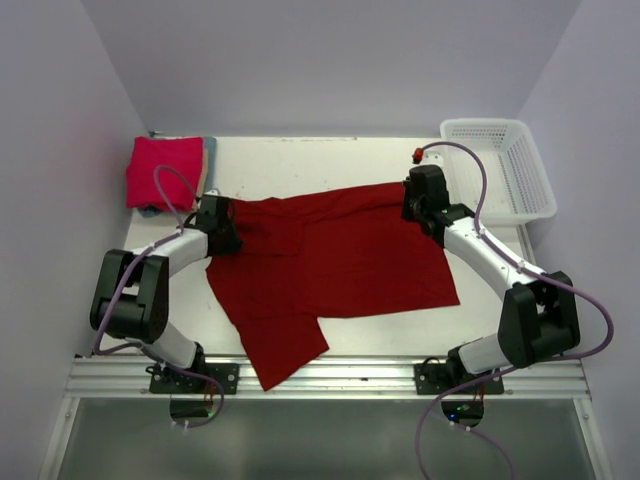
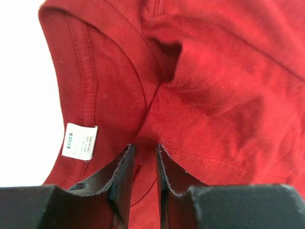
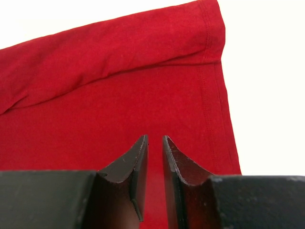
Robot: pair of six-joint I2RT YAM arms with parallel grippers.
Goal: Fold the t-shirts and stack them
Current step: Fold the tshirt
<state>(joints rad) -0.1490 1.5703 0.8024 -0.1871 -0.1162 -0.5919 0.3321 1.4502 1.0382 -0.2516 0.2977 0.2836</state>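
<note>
We are observing the dark crimson soft-cloth short-sleeved t-shirt (image 1: 340, 260) lying spread on the white bench (image 1: 300, 155). The left claw (image 2: 145, 152) is slightly open over the cloth beside the white label (image 2: 79, 141). The right claw (image 3: 155, 143) is standing nearly closed over the hem corner; it is not gripping.

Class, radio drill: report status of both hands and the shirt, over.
Left hand over dark crimson t-shirt near collar. Right hand over its hem corner. Shirt lies spread out. Folded stack far left, clear.
</note>
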